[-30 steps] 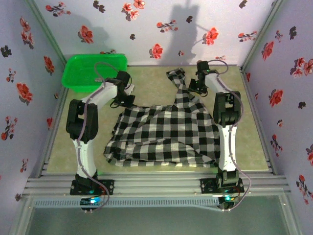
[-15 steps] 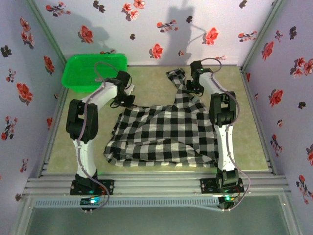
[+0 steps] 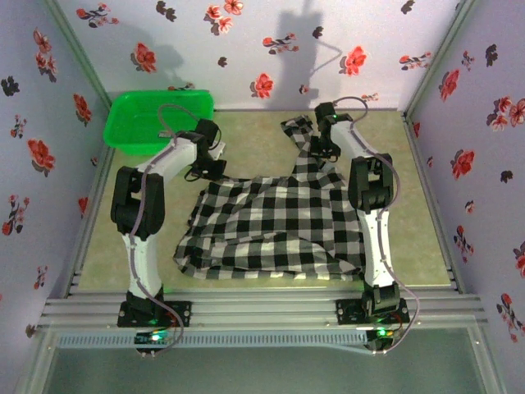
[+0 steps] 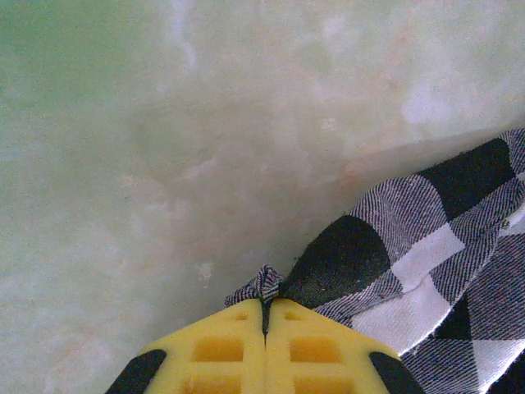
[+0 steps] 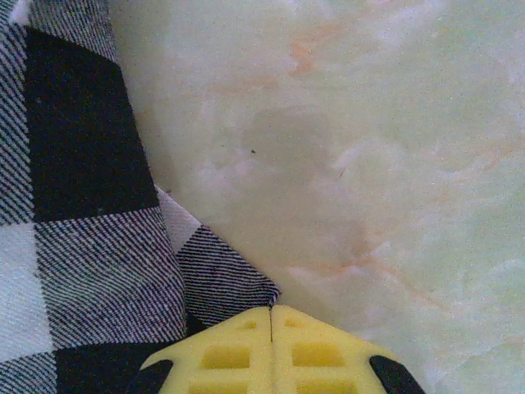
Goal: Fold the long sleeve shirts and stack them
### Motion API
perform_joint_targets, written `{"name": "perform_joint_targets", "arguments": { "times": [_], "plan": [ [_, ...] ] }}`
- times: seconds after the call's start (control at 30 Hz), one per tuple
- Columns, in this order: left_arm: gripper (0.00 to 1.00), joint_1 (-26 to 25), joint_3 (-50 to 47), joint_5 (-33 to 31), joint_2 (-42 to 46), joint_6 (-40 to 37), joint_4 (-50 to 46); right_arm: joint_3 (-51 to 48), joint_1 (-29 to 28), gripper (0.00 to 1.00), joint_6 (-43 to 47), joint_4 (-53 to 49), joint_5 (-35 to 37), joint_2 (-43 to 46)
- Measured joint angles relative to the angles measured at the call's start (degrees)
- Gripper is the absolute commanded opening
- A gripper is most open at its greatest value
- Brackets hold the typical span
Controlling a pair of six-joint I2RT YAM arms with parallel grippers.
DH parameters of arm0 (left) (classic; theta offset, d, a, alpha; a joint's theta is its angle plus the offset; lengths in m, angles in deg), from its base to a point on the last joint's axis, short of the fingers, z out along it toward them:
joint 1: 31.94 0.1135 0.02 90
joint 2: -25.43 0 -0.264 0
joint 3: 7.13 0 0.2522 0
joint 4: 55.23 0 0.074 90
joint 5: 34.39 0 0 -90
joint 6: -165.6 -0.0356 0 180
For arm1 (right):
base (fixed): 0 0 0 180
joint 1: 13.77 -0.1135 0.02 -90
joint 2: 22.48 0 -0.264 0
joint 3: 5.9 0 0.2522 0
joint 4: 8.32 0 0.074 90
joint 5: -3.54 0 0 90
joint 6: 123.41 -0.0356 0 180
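On the pale marbled desk (image 3: 254,144), between the two arms, a black-and-white checked shirt (image 3: 271,222) lies spread and rumpled. Its body reaches toward the near edge, and one sleeve (image 3: 297,135) stretches to the far side, right of centre. At the shirt's far left corner the left claw (image 3: 212,169) is down at the cloth. Seen from its wrist, the left claw (image 4: 265,304) has its yellow fingers pressed together, with a small tuft of the shirt (image 4: 410,271) pinched at the tips. The right claw (image 3: 321,148) sits beside the sleeve. From its wrist the right claw (image 5: 271,310) is also closed tight, with a corner of the shirt's (image 5: 82,246) edge caught at the fingertips. A green basket (image 3: 162,119) stands at the far left, apart from the cloth.
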Motion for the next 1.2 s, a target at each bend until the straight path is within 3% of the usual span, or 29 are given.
{"name": "perform_joint_targets", "arguments": {
  "times": [0.67, 1.2],
  "plan": [
    [0.0, 1.38, -3.06, 0.02, 6.36, 0.0, 0.04, -24.11, 1.01, 0.0, -3.1, 14.86, -3.65, 23.67],
    [0.0, 3.02, -11.52, 0.5, 14.14, -0.22, 1.75, -44.44, 1.03, 0.0, -3.5, 18.64, -5.22, 40.96]
  ]
}}
